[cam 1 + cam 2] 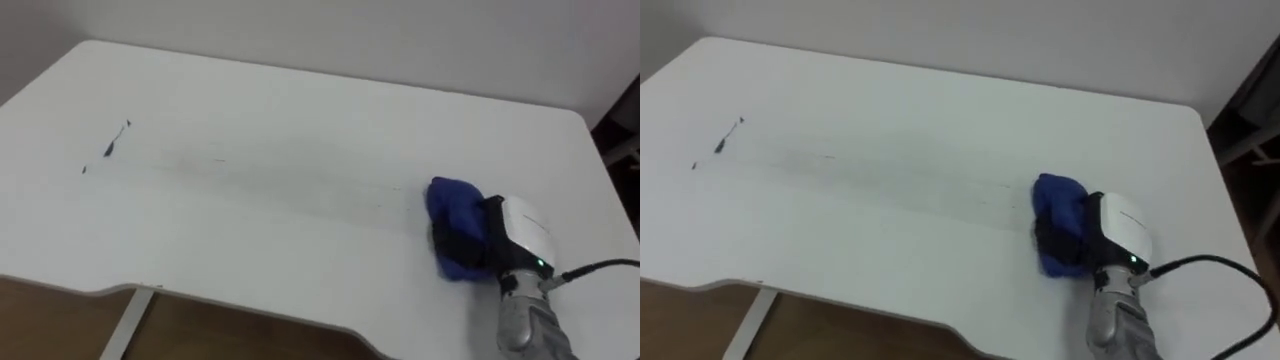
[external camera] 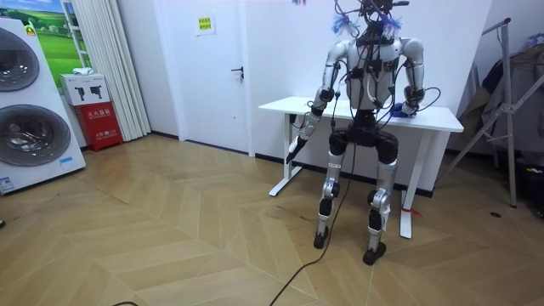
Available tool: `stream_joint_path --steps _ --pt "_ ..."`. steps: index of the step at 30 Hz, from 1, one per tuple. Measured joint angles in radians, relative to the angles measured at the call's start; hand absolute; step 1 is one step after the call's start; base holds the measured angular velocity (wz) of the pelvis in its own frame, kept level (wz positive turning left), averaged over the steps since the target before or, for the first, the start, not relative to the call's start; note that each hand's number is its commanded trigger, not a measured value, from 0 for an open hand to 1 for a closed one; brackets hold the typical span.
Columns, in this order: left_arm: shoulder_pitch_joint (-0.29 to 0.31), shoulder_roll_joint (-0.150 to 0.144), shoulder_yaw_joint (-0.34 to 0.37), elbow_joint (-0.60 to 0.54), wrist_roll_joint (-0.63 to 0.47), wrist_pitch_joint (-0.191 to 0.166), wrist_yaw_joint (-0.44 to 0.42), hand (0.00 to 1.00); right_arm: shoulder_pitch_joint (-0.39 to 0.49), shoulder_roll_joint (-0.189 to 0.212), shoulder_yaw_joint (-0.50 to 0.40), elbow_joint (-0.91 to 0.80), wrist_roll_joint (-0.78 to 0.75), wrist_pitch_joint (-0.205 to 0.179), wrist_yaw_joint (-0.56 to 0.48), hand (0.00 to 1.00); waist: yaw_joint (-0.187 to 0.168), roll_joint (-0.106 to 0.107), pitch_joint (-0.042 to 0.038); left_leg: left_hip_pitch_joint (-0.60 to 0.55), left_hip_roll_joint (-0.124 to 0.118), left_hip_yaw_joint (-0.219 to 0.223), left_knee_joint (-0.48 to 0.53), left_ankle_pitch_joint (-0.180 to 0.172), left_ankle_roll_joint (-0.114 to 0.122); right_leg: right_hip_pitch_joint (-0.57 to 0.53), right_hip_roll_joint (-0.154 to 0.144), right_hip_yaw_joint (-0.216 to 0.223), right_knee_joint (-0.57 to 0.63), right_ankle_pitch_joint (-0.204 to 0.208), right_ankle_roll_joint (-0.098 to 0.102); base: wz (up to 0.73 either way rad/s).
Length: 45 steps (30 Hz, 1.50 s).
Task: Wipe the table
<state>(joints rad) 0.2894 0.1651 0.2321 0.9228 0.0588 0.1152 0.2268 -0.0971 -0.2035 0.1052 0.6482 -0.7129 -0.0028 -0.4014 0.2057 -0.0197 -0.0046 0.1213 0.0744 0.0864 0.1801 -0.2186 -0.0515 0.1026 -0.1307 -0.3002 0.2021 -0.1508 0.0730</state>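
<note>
Fingers [image 1: 456, 243] of right hand [image 1: 520, 235] clutch crumpled blue cloth [image 1: 455, 198]; smooth white table [image 1: 300, 120].

White walls [image 2: 272, 51], wood herringbone floor [image 2: 170, 229]. White door [image 2: 212, 81] in the back wall with a small sign [image 2: 204, 24] on it. Two stacked washing machines [image 2: 25, 110] at the room view's left, then a red box [image 2: 100, 126] and a white curtain [image 2: 106, 59]. White table [image 1: 300, 120] against the back wall. Metal stand [image 2: 510, 102] at far right. Even indoor light.
</note>
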Motion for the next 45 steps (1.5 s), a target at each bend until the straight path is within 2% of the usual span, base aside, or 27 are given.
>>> stream_joint_path --steps 2,4,5,9,10,12,14,16,17,20,24,27,28,30,32,33,35,38,40,42,45 --pt "-0.024 -0.004 -0.015 0.001 -0.004 -0.001 0.001 0.0 -0.069 0.001 0.053 -0.01 -0.012 0.081 0.065 1.0 0.031 -0.002 -0.0001 -0.005 0.006 0.021 0.0 0.003 -0.003 -0.028 0.006 0.024 0.016 0.005 -0.007 -0.34" --pt "-0.029 -0.004 -0.034 -0.004 -0.007 -0.001 0.002 0.0 -0.118 0.0 0.102 -0.018 -0.044 0.125 0.108 1.0 0.048 -0.009 -0.0002 -0.008 0.006 0.026 -0.004 0.006 -0.002 -0.04 0.007 0.026 0.023 0.007 -0.01 -0.17" --pt "-0.026 -0.003 -0.047 -0.006 -0.006 0.0 0.004 0.0 -0.146 0.002 0.131 -0.018 -0.06 0.133 0.134 1.0 0.054 -0.015 0.0004 -0.008 0.006 0.026 -0.011 0.01 -0.002 -0.043 0.007 0.026 0.022 0.007 -0.011 -0.05" --pt "-0.009 -0.002 -0.044 -0.005 -0.006 0.01 0.002 0.0 -0.177 -0.011 0.145 0.011 -0.052 0.122 0.151 1.0 0.105 -0.036 0.0075 -0.006 0.006 0.018 -0.011 0.012 -0.002 -0.046 0.008 0.021 0.019 0.007 -0.011 0.05" --pt "0.021 0.0 -0.041 -0.005 -0.006 0.011 -0.001 0.0 -0.177 -0.017 0.132 0.021 -0.035 0.11 0.149 1.0 0.098 -0.037 0.0104 -0.007 0.004 0.003 -0.012 0.012 -0.002 -0.035 0.007 0.004 0.015 0.008 -0.009 0.3" --pt "0.071 0.005 -0.021 -0.002 -0.006 0.019 -0.005 0.0 -0.163 -0.034 0.084 0.081 -0.007 0.06 0.108 1.0 0.087 -0.037 0.0106 -0.006 0.001 -0.025 -0.013 0.011 0.0 -0.011 0.004 -0.033 -0.004 0.009 -0.008 0.41" --pt "0.088 0.01 0.011 0.0 -0.004 0.022 -0.013 0.0 -0.138 -0.05 0.025 0.13 0.012 0.013 0.073 1.0 0.063 -0.033 0.0103 -0.003 -0.003 -0.052 -0.01 0.011 0.0 0.009 0.0 -0.068 -0.019 0.008 -0.007 0.52" --pt "0.115 0.013 0.043 0.0 -0.001 0.022 -0.017 0.0 -0.114 -0.063 -0.044 0.151 0.016 -0.003 0.044 1.0 0.051 -0.027 0.0093 0.004 -0.009 -0.059 -0.011 0.012 0.001 0.027 -0.007 -0.082 -0.019 0.002 0.003 0.38" --pt "0.134 0.016 0.059 0.0 -0.001 0.022 -0.018 0.0 -0.093 -0.077 -0.082 0.173 0.015 -0.017 0.031 1.0 0.035 -0.021 0.0109 0.011 -0.014 -0.069 -0.011 0.012 0.002 0.042 -0.011 -0.087 -0.023 0.0 0.006 0.29" --pt "0.143 0.025 0.106 -0.001 0.001 0.014 -0.021 0.0 -0.033 -0.109 -0.174 0.189 0.014 -0.031 0.007 1.0 0.017 -0.016 0.0084 0.023 -0.019 -0.074 -0.013 0.011 0.004 0.063 -0.013 -0.087 -0.035 -0.001 0.008 0.08" --pt "0.123 0.024 0.094 -0.007 -0.003 0.005 -0.021 0.0 -0.035 -0.121 -0.195 0.203 0.02 -0.021 0.005 1.0 0.002 -0.015 0.0027 0.017 -0.019 -0.068 -0.014 0.009 0.005 0.062 -0.013 -0.086 -0.032 -0.003 0.011 -0.09" --pt "0.069 0.018 0.034 -0.016 0.003 0.003 -0.023 0.0 -0.082 -0.121 -0.125 0.201 0.006 0.047 0.029 1.0 0.023 -0.012 -0.0025 0.014 -0.013 -0.046 -0.011 0.01 0.004 0.042 -0.008 -0.057 -0.018 -0.001 0.009 -0.22" --pt "0.061 0.013 0.033 -0.016 0.006 0.002 -0.023 0.0 -0.093 -0.12 -0.117 0.201 0.003 0.058 0.037 1.0 0.026 -0.013 -0.0023 0.014 -0.012 -0.043 -0.011 0.011 0.004 0.038 -0.008 -0.052 -0.014 -0.001 0.008 -0.31" --pt "0.041 0.0 0.021 -0.02 0.035 0.003 -0.025 0.0 -0.149 -0.114 -0.066 0.199 -0.005 0.115 0.072 1.0 0.058 -0.018 -0.0023 0.011 -0.009 -0.03 -0.014 0.011 0.004 0.01 -0.002 -0.023 -0.003 0.005 -0.002 -0.43" --pt "0.033 0.0 0.01 -0.018 0.033 0.008 -0.027 0.0 -0.188 -0.114 -0.011 0.199 -0.006 0.135 0.096 1.0 0.077 -0.024 -0.0001 0.009 -0.009 -0.029 -0.015 0.011 0.004 -0.004 0.001 -0.007 0.003 0.006 -0.003 -0.28" --pt "0.033 0.002 0.004 -0.017 0.033 0.009 -0.028 0.0 -0.198 -0.113 0.004 0.199 -0.006 0.135 0.104 1.0 0.086 -0.026 0.0003 0.009 -0.009 -0.031 -0.016 0.011 0.004 -0.005 0.003 -0.004 0.003 0.006 -0.004 -0.11" --pt "0.037 0.007 -0.004 -0.015 0.032 0.013 -0.038 0.0 -0.222 -0.111 0.032 0.196 -0.012 0.131 0.123 1.0 0.11 -0.035 0.0087 0.009 -0.009 -0.036 -0.015 0.011 0.004 -0.006 0.003 -0.006 0.002 0.006 -0.004 0.04" --pt "0.085 0.006 -0.001 -0.017 0.032 0.029 -0.046 0.0 -0.23 -0.118 0.029 0.201 -0.03 0.124 0.123 1.0 0.131 -0.034 0.0106 0.008 -0.009 -0.047 -0.018 0.011 0.004 -0.002 0.003 -0.022 -0.001 0.006 -0.004 0.13" --pt "0.12 0.01 0.0 -0.017 0.032 0.039 -0.048 0.0 -0.224 -0.126 0.023 0.206 -0.016 0.119 0.118 1.0 0.117 -0.03 0.0117 0.01 -0.009 -0.063 -0.018 0.01 0.004 0.007 0.001 -0.047 -0.009 0.006 -0.004 0.26" --pt "0.161 0.016 0.003 -0.017 0.032 0.042 -0.059 0.0 -0.182 -0.138 0.003 0.206 0.007 0.076 0.08 1.0 0.094 -0.021 0.0117 0.012 -0.011 -0.083 -0.016 0.011 0.004 0.023 -0.001 -0.076 -0.018 0.006 -0.003 0.34" --pt "0.17 0.015 0.004 -0.017 0.034 0.042 -0.069 0.0 -0.129 -0.139 -0.053 0.205 0.002 0.039 0.051 1.0 0.057 -0.014 0.0097 0.01 -0.02 -0.109 -0.015 0.012 0.006 0.044 -0.008 -0.097 -0.025 0.003 0.001 0.38"
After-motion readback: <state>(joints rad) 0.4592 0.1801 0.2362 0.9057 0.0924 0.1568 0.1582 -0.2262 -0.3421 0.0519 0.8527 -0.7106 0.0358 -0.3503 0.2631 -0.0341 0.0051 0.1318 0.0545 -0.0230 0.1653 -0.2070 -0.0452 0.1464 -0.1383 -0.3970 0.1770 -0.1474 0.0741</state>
